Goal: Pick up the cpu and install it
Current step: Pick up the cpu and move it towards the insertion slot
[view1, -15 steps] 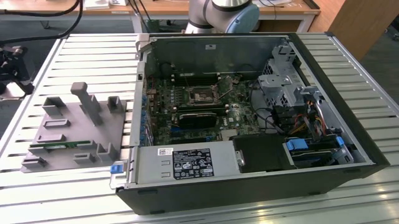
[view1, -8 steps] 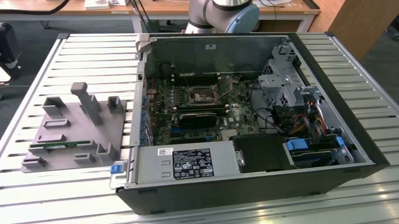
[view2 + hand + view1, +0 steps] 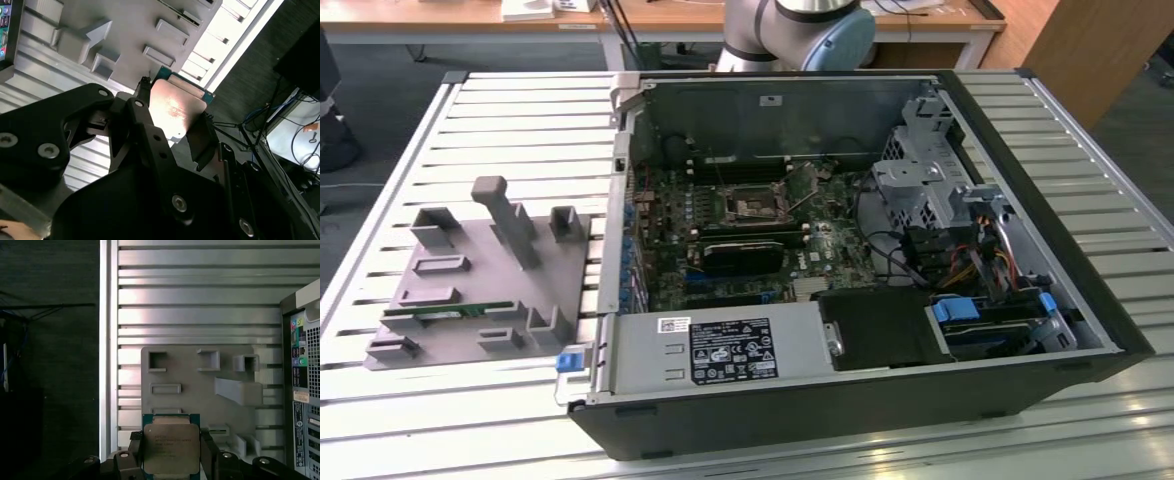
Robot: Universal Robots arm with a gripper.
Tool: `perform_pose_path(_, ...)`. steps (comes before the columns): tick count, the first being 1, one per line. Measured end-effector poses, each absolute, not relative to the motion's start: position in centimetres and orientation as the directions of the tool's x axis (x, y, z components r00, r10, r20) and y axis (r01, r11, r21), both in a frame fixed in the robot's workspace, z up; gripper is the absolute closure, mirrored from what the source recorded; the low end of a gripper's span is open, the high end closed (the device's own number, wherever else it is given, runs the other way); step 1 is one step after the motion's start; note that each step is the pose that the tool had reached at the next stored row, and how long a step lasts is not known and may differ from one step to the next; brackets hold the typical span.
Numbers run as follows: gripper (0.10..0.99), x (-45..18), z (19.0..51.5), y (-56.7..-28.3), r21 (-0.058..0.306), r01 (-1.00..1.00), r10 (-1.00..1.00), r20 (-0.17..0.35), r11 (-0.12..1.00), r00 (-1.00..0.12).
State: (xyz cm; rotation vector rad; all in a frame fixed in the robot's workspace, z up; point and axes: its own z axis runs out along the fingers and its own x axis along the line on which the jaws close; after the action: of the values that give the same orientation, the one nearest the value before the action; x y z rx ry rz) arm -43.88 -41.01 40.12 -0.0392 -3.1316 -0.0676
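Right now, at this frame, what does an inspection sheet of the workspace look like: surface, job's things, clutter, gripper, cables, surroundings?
Surface: slatted metal table bearing a grey tray and an open computer case.
Job's things: cpu held in the air off the tray, metal top towards the first wrist camera; the motherboard socket looks unfilled.
Clutter: green memory stick lying in the tray.
Gripper: gripper shut on two opposite edges of the cpu.
Cables: orange and blue wires inside the case; loose cables on the floor beside the table.
Surroundings: wooden desks behind the table; the arm stands behind the case.
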Motion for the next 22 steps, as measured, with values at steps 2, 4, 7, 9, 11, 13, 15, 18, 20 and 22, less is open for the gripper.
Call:
perform_pose_path(2, 0.545, -43.9, 40.6, -41.0, 0.043, 0.025, 0.025, 0.01, 0.999, -1.0)
perform_pose_path(4, 0.545, -43.7, 40.6, -41.0, 0.043, 0.025, 0.025, 0.01, 0.999, -1.0)
perform_pose_path(7, 0.545, -43.1, 40.7, -41.0, 0.041, 0.025, 0.025, 0.01, 0.999, -1.0)
perform_pose_path(9, 0.545, -42.6, 40.7, -41.0, 0.041, 0.025, 0.025, 0.01, 0.999, -1.0)
perform_pose_path(11, 0.545, -42.0, 40.6, -41.0, 0.041, 0.025, 0.025, 0.01, 0.999, -1.0)
perform_pose_path(13, 0.545, -41.6, 40.6, -41.0, 0.041, 0.025, 0.025, 0.01, 0.999, -1.0)
perform_pose_path(15, 0.545, -41.0, 40.6, -41.0, 0.041, 0.025, 0.025, 0.011, 0.999, -1.0)
perform_pose_path(18, 0.545, -40.1, 40.6, -41.0, 0.041, 0.025, 0.025, 0.011, 0.999, -1.0)
perform_pose_path(20, 0.545, -39.4, 40.6, -40.9, 0.041, 0.025, 0.025, 0.011, 0.999, -1.0)
perform_pose_path(22, 0.545, -38.8, 40.5, -40.9, 0.041, 0.025, 0.025, 0.011, 0.999, -1.0)
